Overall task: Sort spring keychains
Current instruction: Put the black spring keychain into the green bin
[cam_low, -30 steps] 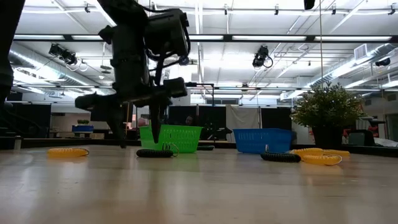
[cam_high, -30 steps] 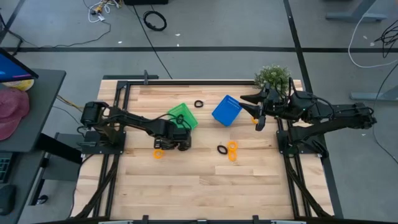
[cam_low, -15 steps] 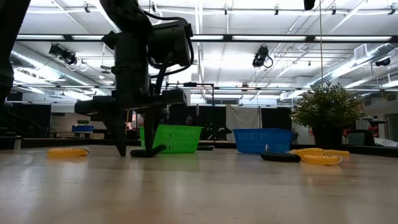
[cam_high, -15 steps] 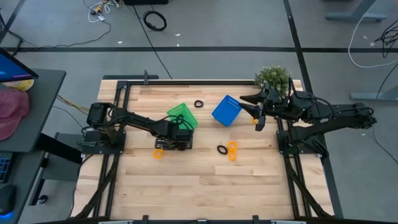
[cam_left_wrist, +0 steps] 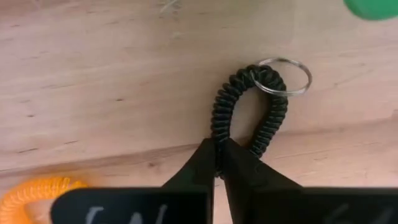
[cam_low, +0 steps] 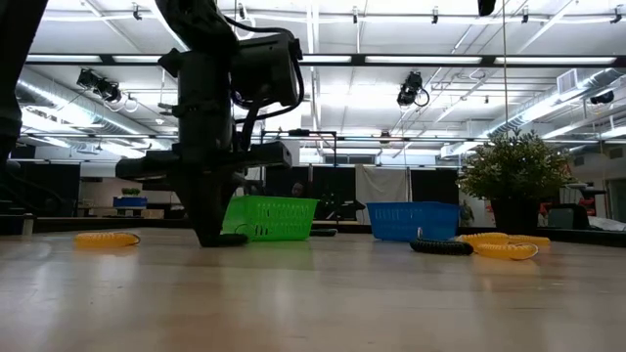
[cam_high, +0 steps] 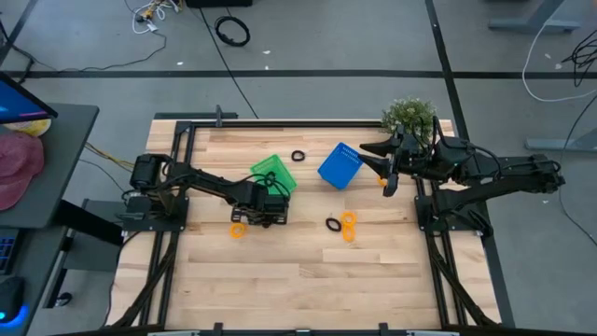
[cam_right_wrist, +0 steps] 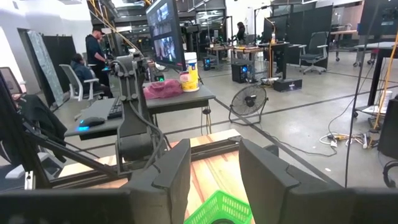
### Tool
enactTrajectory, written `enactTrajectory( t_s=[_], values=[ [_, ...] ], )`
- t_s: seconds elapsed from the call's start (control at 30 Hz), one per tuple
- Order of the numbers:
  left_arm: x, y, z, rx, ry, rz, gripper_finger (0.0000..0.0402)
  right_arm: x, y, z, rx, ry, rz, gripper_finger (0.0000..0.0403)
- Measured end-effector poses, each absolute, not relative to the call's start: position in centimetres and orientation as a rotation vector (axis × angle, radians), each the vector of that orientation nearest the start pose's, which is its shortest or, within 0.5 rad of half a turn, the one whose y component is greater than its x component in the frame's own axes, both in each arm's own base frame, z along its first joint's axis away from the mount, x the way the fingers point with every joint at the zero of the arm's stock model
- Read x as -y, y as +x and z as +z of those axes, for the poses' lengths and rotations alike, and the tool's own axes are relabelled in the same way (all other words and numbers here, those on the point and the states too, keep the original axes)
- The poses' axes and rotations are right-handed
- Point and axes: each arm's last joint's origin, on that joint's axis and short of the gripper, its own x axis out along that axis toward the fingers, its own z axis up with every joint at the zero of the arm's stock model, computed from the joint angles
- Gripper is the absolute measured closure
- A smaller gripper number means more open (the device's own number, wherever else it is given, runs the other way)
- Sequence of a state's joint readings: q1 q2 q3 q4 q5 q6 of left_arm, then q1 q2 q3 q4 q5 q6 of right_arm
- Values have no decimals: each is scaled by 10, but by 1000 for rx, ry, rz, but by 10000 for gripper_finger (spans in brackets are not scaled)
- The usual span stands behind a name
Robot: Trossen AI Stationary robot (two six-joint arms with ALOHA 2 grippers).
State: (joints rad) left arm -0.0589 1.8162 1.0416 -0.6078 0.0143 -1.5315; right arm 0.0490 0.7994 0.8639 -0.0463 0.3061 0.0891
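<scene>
Black coil of one spring keychain [cam_left_wrist: 249,112] is pinched at one side by the left gripper [cam_left_wrist: 219,163] on the wood table [cam_left_wrist: 93,81] beside the green basket [cam_high: 273,174], long axis running away from the fingers, metal ring [cam_left_wrist: 283,76] at the far end; right gripper [cam_high: 388,174] is parked spread near the plant [cam_high: 410,116].

1. You won't find any readable text, labels or numbers anywhere here.
2. The monitors [cam_right_wrist: 163,34] in the room behind are lit, but whatever's on them is illegible.
</scene>
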Motion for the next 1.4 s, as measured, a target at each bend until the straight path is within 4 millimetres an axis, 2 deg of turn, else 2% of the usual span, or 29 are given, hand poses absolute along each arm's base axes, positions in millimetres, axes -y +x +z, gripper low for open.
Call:
enactTrajectory(
  t_s=[0.13,0.33,0.6,0.8,0.97,1.07,1.2,1.3,1.4],
  values=[
    [18,316,145,-1088,-1212,977,390,0,172,370,29,91,-256,262],
    [19,317,189,-956,-1246,913,392,0,172,370,26,90,-256,262],
    [26,331,280,-730,-1150,759,394,0,172,369,12,86,-257,262],
    [32,340,350,-566,-874,568,394,0,172,368,2,84,-257,262],
    [35,339,387,-445,-642,537,394,0,172,368,-1,65,-257,262],
    [44,342,402,-324,-499,534,394,0,172,368,1,65,-257,262],
    [58,344,412,-161,-369,571,394,0,172,368,2,65,-257,262],
    [63,347,410,-116,-328,541,394,0,172,368,4,64,-257,262],
    [64,354,407,-31,-314,413,394,0,172,368,4,62,-257,262]
  ],
)
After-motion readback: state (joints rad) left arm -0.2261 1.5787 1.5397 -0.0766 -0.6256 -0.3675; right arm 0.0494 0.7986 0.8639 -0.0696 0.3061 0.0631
